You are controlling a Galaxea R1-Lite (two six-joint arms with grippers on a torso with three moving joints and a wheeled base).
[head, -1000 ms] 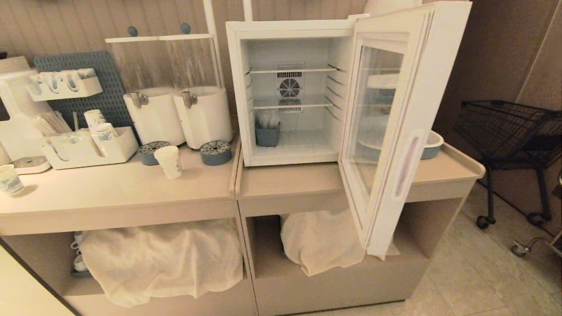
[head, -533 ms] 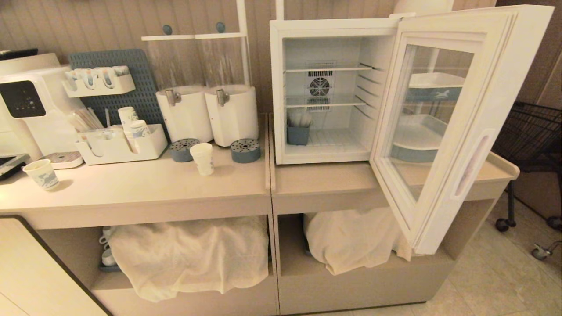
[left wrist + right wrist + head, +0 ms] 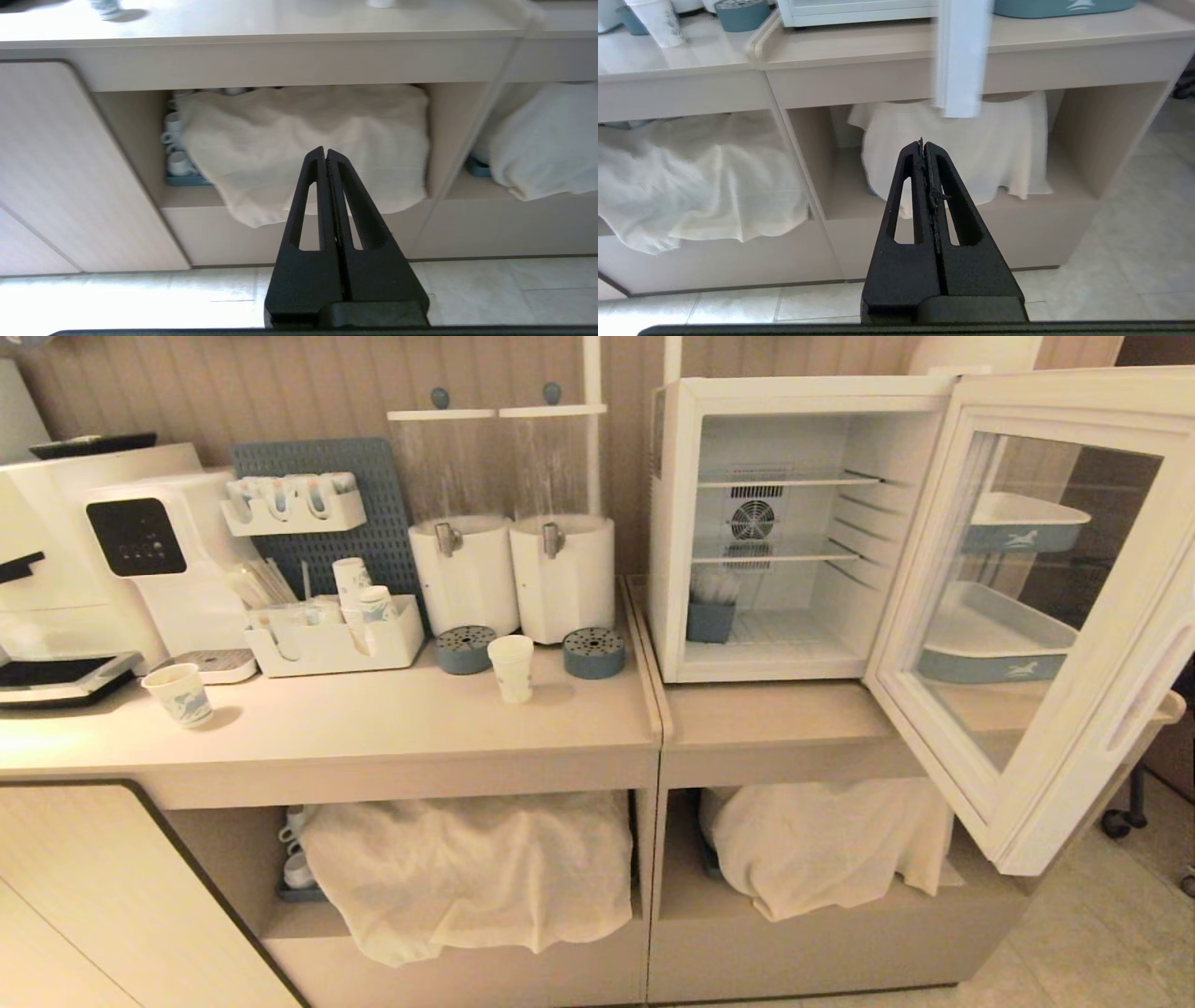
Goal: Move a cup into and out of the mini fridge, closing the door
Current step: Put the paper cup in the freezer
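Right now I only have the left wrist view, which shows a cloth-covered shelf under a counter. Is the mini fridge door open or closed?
Observer: Open. In the head view the door stands wide open on the right side of the mini fridge.
Operator: Where's the cup?
Observer: The cup stands upright on the counter, left of the fridge.
Operator: And the right gripper?
Observer: The right gripper is shut and empty. It sits low, facing the counter's lower shelves.
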